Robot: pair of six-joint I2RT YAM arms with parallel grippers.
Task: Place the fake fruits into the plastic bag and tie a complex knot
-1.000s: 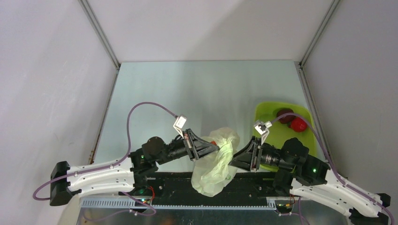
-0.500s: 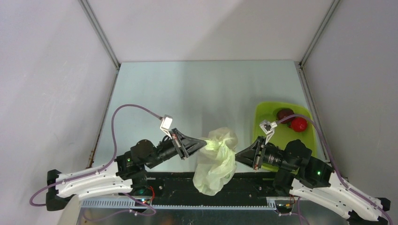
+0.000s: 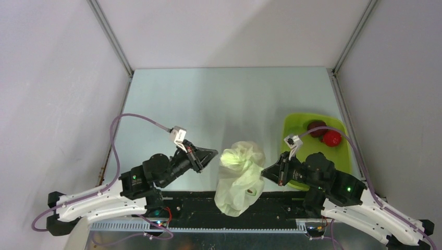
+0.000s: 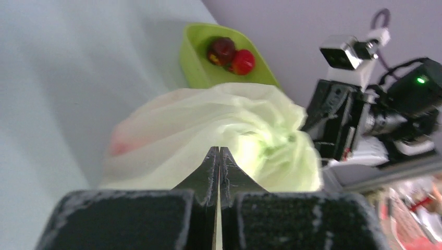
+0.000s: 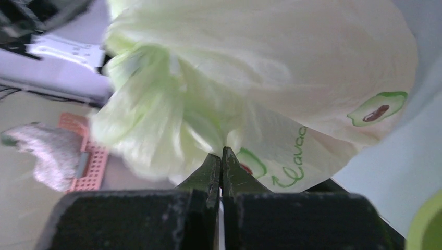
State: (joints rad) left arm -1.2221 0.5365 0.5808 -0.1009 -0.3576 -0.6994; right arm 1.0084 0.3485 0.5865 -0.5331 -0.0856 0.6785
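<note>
On the left, the left gripper (image 3: 212,153) hung high over the table (image 3: 208,99), pointing right toward the plastic bag (image 3: 238,179). Its jaws were pressed flat together with no gap, as its own wrist view (image 4: 219,156) showed. From above, its tip seemed to sit just beside the bag's left edge rather than on it. The wrist view was too blurred to settle whether any film was caught.

The plastic bag (image 4: 234,117) stood near the middle of the near edge, between the two arms. Its lower part drooped over the dark rail at the front. Its top was gathered into a bright, crumpled bunch, and the body below was puffed out. A faint pinkish patch showed through the film on its left side. Green-and-brown prints and green lettering marked the right side (image 5: 292,62).

To the right, the right gripper (image 3: 264,172) pointed left into the bag. Its jaws were closed tight, pinching a fold of film just under the bunch (image 5: 222,155).

Farther right, the lime-green tray (image 3: 292,122) lay well apart from the bag. In its far end sat a maroon fruit (image 3: 315,127) and a red fruit (image 3: 332,138), touching each other. The left wrist view showed the same pair, the maroon one (image 4: 222,48) beside the red one (image 4: 243,61), in that tray (image 4: 200,67).
</note>
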